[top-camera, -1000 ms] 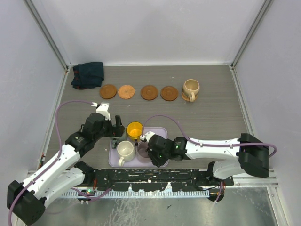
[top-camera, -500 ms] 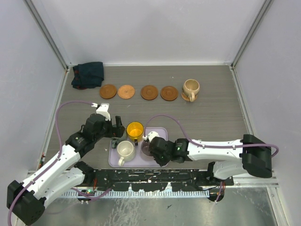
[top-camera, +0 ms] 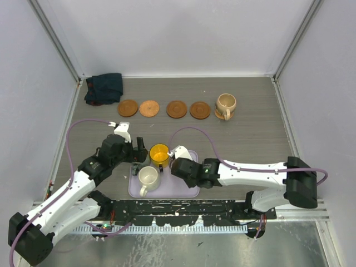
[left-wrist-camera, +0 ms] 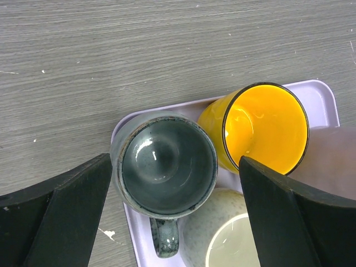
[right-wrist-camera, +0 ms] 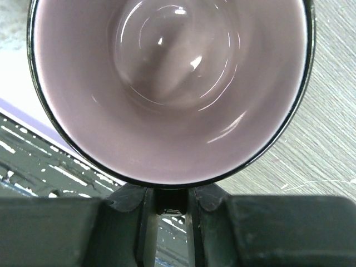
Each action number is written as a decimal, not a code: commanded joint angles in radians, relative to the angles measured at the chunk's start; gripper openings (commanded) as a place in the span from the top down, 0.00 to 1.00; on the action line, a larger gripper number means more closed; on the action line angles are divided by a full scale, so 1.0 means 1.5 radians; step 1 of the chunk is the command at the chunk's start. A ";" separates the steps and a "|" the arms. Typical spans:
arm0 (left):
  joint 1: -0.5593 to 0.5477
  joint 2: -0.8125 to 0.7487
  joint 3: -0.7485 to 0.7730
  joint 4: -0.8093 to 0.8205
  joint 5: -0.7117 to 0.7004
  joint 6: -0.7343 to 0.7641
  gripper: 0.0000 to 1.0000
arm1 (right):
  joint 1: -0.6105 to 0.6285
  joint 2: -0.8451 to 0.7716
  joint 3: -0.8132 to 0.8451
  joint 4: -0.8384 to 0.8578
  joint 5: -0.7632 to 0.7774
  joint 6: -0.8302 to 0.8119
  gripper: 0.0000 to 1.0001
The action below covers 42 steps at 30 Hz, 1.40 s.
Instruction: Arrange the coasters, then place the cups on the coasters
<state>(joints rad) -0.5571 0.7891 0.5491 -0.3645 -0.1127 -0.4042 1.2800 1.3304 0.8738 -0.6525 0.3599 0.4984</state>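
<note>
On the tray [top-camera: 188, 191] at the near edge, the right claw [right-wrist-camera: 169, 200] was pinched on the mauve cup [right-wrist-camera: 167, 83], gripping at its near side, where the handle seemed to be. The left claw [left-wrist-camera: 175, 167] stood wide apart astride the grey cup [left-wrist-camera: 167, 167], beside the yellow cup [left-wrist-camera: 261, 128], not closed on it. The free coasters [top-camera: 200, 110] lay well beyond in the far row. The rightmost free one was almost straight ahead of the right claw, next to the tan cup [top-camera: 226, 103].

yellow-orange cup [left-wrist-camera: 264, 128], grey-green cup [left-wrist-camera: 167, 164], mauve cup [right-wrist-camera: 169, 83], lavender tray [left-wrist-camera: 321, 100]
</note>
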 commanded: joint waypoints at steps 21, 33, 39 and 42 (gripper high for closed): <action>-0.004 0.012 0.006 0.040 0.013 -0.003 0.02 | -0.015 0.085 0.044 0.053 0.080 0.024 0.62; -0.005 0.012 0.003 0.039 0.012 -0.003 0.02 | -0.019 0.100 0.027 0.085 0.101 0.044 0.57; -0.004 0.014 0.003 0.041 0.013 -0.003 0.02 | -0.027 0.102 0.016 0.102 0.111 0.050 0.62; -0.005 0.013 0.003 0.041 0.013 -0.003 0.02 | -0.030 0.105 0.012 0.110 0.112 0.050 0.70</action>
<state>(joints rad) -0.5613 0.8101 0.5488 -0.3485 -0.1032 -0.4042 1.2446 1.4860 0.8978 -0.5453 0.4828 0.5499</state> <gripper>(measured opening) 0.983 0.341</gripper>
